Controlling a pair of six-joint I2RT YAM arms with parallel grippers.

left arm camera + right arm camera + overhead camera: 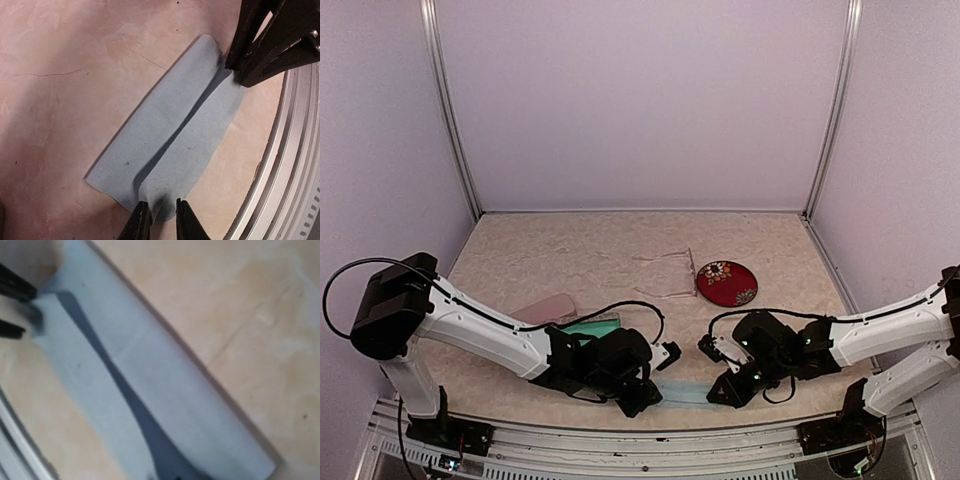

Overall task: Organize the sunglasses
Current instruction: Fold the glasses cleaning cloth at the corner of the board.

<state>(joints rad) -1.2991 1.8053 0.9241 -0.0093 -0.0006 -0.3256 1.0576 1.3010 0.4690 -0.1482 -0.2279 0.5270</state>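
Cloth (pixel 170 130), left gripper (pixel 160 216) opening on one end, right gripper (pixel 239 75) on other

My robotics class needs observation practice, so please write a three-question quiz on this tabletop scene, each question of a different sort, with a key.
1. True or false: the left end effector and the right end effector both pinch the same light-blue cloth.
2. Where do the clear-framed glasses lie?
A. in the left end effector
B. on the table, just left of the round red floral item
C. on top of the cloth
3. What colour is the oblong case left of the glasses?

Key: 1 false; 2 B; 3 pink.
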